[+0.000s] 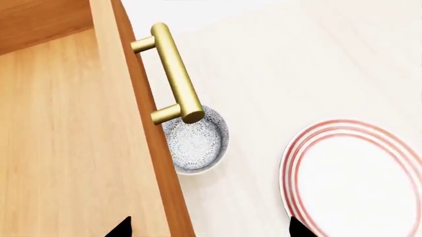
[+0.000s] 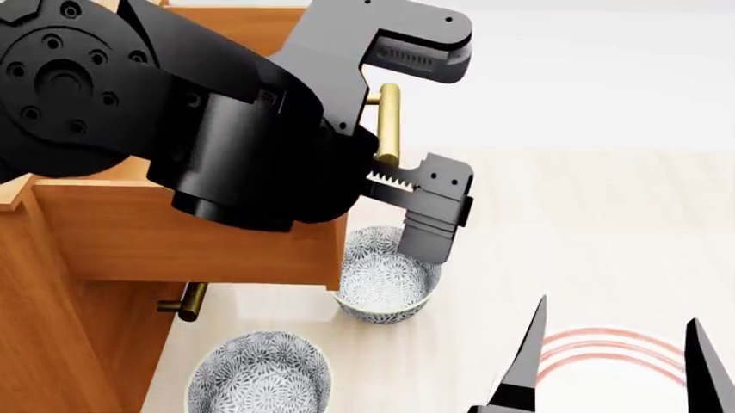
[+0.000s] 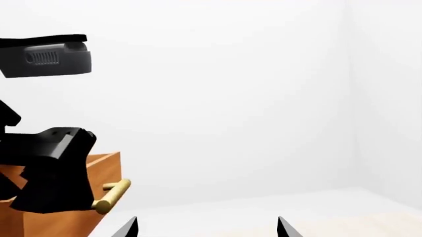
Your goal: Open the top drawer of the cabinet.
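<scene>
The floor (image 2: 597, 224) was a pale, light-wood surface with faint grain, evenly lit and free of hard shadows. Behind it rose plain white walls (image 3: 231, 98), which met at a soft vertical corner seen in the right wrist view. Lighting was diffuse and uniform throughout

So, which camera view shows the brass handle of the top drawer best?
The left wrist view: the whole handle with both posts is unobstructed on the top drawer. In the head view the left gripper partly hides it. The right wrist view shows the bar foreshortened and only one post.
</scene>
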Motion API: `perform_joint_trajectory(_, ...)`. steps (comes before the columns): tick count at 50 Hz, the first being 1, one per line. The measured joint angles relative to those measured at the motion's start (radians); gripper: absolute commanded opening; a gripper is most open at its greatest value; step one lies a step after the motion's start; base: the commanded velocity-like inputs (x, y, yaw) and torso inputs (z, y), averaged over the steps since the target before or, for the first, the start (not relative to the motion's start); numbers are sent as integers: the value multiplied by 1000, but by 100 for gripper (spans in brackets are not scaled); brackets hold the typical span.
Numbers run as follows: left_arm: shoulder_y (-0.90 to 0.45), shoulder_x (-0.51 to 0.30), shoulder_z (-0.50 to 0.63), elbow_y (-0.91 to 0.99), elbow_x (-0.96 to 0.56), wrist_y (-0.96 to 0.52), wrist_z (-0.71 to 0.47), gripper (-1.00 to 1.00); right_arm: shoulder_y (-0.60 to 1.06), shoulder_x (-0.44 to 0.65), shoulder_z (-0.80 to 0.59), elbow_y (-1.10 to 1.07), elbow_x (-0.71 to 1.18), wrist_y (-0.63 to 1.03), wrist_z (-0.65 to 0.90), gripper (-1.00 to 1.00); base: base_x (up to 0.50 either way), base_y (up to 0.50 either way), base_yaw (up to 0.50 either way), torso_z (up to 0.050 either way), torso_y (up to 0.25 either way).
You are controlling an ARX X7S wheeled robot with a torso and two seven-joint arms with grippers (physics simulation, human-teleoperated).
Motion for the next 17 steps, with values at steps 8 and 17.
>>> perform_joint_trajectory(8,-2,-2,-1,18,-16,24,-8,100,0,1,-1,2,0,-2,1,100,-7,0,-2,0,3)
perform_joint_trajectory(17,-16,-6,-3,80,-24,44,-20,100,0,2,-3,4,0,-5,2,100,-5,-1,-3,0,0)
